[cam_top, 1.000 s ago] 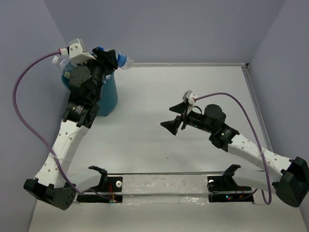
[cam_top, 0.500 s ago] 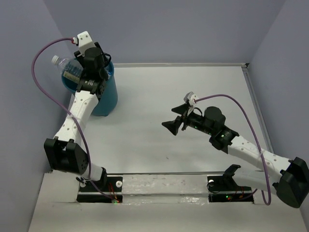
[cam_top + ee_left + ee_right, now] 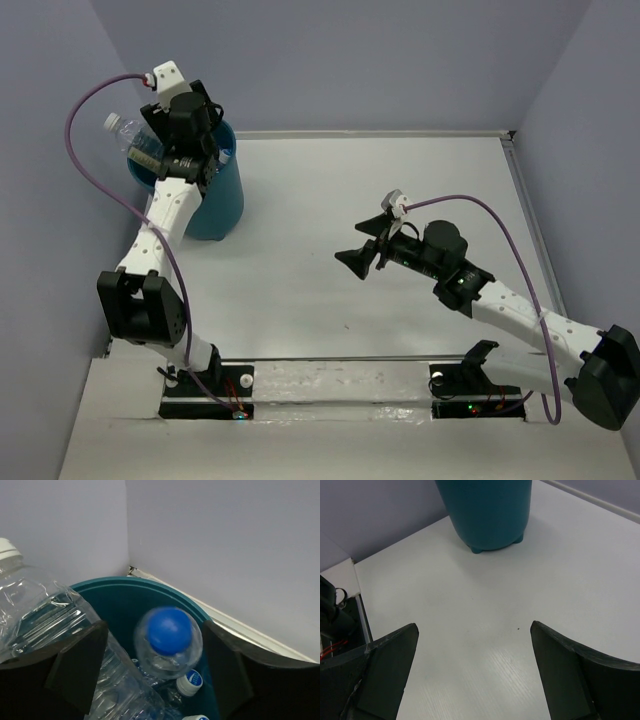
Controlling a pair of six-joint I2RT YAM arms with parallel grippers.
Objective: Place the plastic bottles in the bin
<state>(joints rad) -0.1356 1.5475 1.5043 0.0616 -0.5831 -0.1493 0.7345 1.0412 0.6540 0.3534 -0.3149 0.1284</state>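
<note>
Lavender walls [image 3: 350, 60] close in the white tabletop [image 3: 330, 180], with the teal bin [image 3: 222, 205] standing in its far-left corner. The left arm [image 3: 160, 225] reaches over the bin's rim. Its tool [image 3: 155, 630] hangs above the opening, spread wide and gripping nothing. 1 large clear bottle [image 3: 35, 610] with a white cap leans out over the rim, partly hidden by a finger. A blue-capped bottle [image 3: 168, 639] stands upright inside. The right tool [image 3: 355, 259] hovers mid-tabletop, well apart from the bin, wide open and empty.
</note>
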